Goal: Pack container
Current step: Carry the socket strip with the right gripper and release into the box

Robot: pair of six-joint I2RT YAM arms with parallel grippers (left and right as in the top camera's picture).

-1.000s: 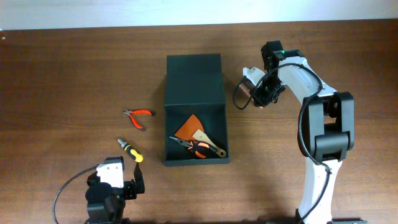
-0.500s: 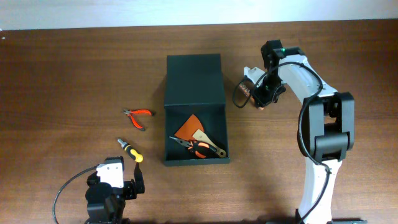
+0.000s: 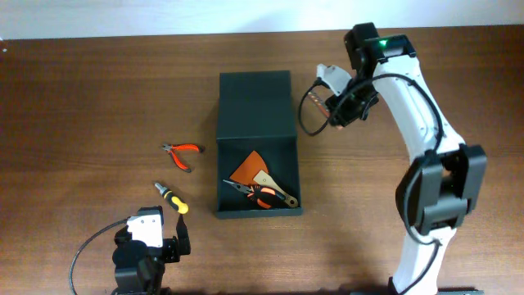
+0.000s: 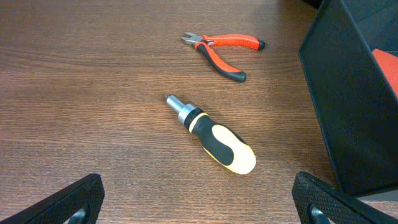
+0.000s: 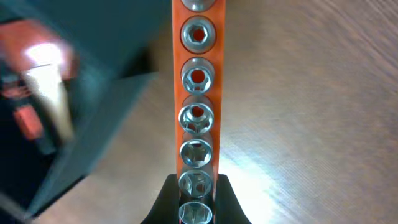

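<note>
Orange rail of chrome sockets (image 5: 196,93) sits clamped in the right gripper (image 5: 196,200), held above the tabletop (image 5: 298,124). The dark green container (image 3: 255,102) lies just to this gripper's left, lid flap open, hand tools (image 3: 260,190) inside. The left gripper (image 4: 196,186) stands with fingers spread wide apart. A yellow-and-black screwdriver (image 4: 211,134) lies just ahead of it, red-handled pliers (image 4: 221,48) farther on, and the container's wall to its right.

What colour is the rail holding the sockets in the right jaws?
Orange; the socket rail shows best in the right wrist view.
</note>
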